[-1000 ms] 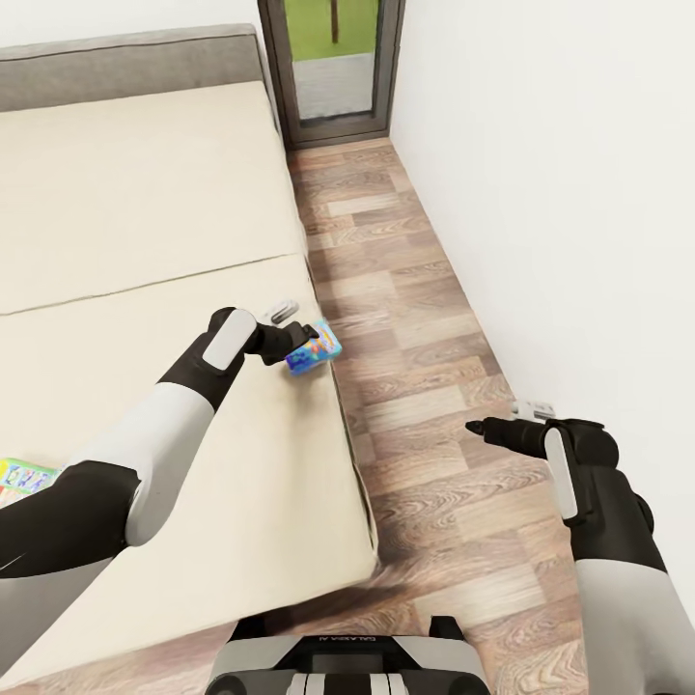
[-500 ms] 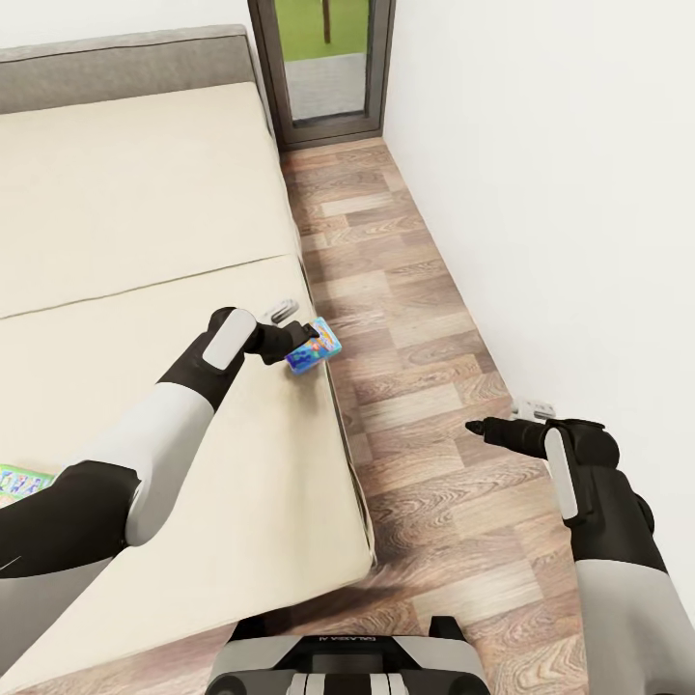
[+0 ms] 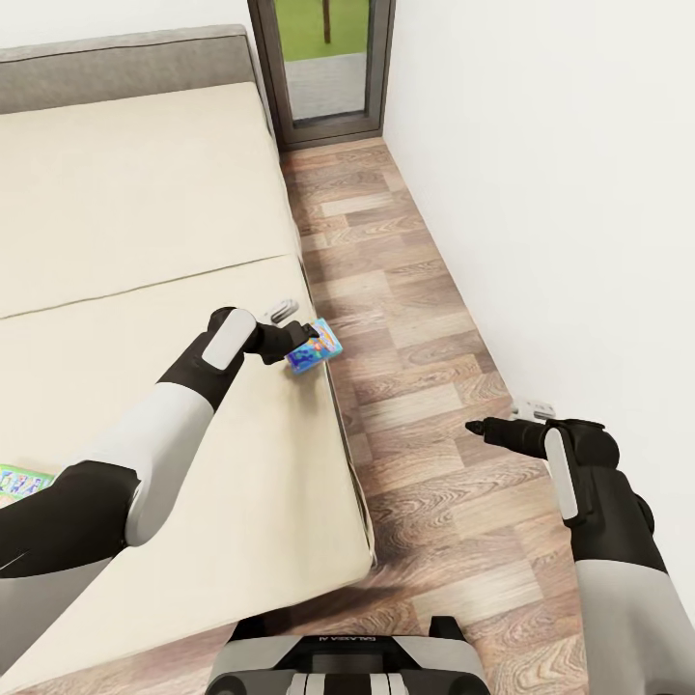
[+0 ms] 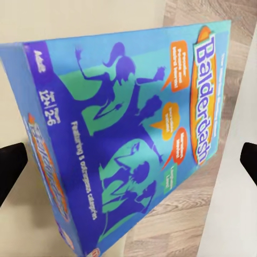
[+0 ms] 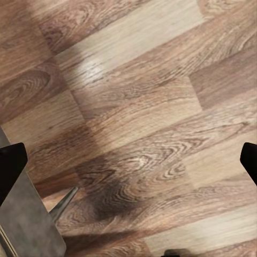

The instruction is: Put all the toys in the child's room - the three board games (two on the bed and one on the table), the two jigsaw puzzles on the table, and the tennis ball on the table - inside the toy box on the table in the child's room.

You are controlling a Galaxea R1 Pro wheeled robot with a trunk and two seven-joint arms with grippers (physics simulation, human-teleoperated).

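Now blue game box [image 3: 313, 349] is between open fingers of left gripper [image 3: 307, 340] at bed [image 3: 145, 222] edge. Right gripper [image 3: 475, 426] is spread apart over floor [image 3: 405, 290].

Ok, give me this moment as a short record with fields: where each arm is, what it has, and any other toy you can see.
left gripper: at the bed's floor-side edge, fingers either side of the blue board game; not gripped
right gripper: over the wood floor, holding nothing
other toy: printed game box on the mattress
toy box: not seen
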